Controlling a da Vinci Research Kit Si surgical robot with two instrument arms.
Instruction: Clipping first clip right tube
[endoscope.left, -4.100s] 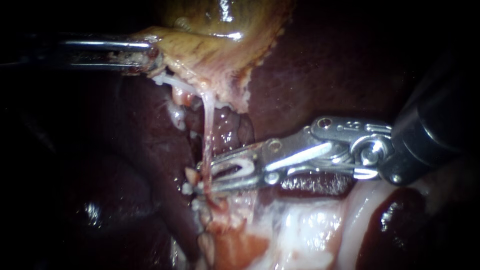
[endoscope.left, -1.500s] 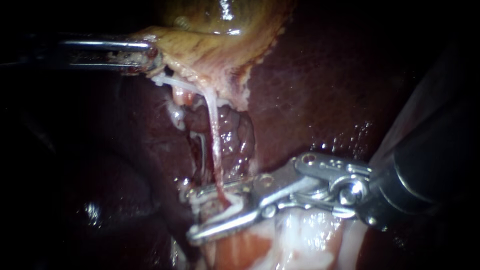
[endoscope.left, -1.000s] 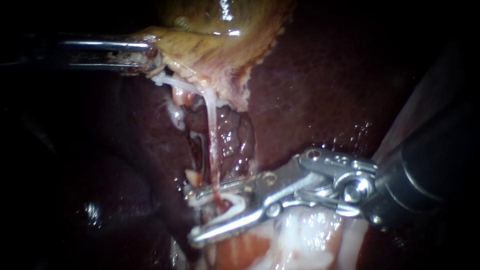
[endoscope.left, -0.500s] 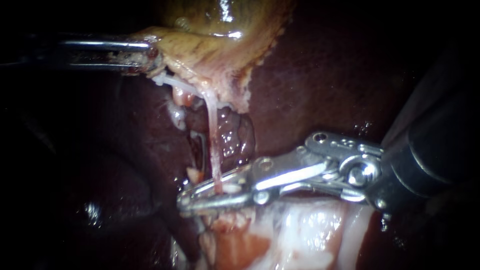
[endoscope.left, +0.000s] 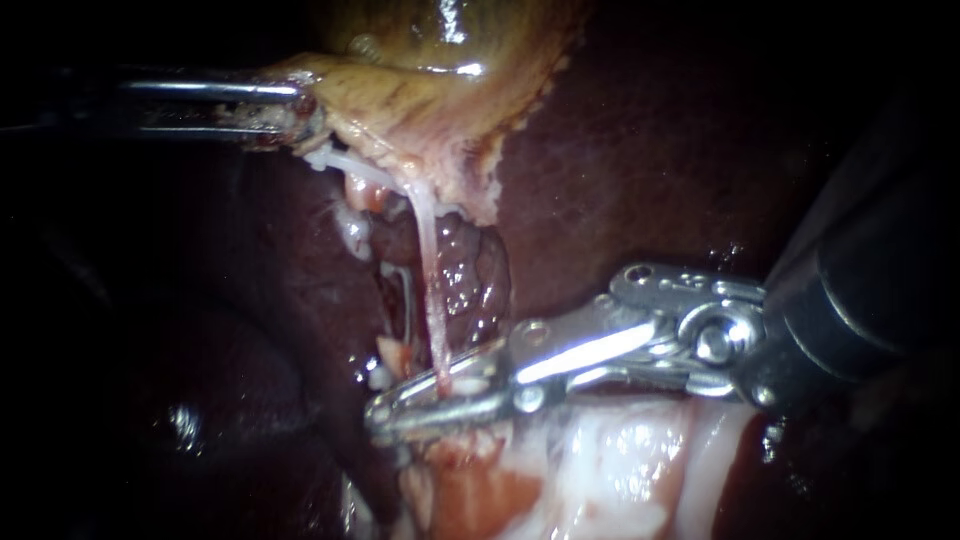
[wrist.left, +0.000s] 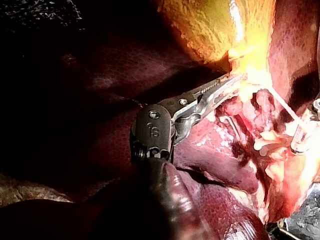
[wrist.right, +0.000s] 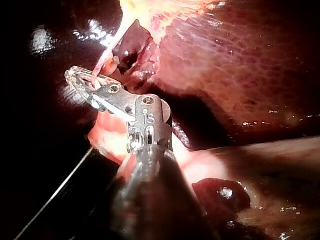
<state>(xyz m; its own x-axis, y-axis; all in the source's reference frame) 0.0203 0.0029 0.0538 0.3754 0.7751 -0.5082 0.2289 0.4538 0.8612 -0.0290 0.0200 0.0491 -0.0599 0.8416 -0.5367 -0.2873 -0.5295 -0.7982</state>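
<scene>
Tube (endoscope.left: 430, 290) pinched by right instrument (endoscope.left: 388, 408) jaws reaching leftward, left instrument (endoscope.left: 305, 110) jaws gripping gallbladder (endoscope.left: 430, 110)

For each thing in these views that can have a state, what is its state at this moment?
left instrument: jaws shut on the edge of the gallbladder.
right instrument: jaws shut on the clip.
clip: between the right instrument's jaws, pressed around the tube.
tube: stretched taut, uncut, passing between the right instrument's jaws.
gallbladder: gripped at its edge by the left instrument.
</scene>
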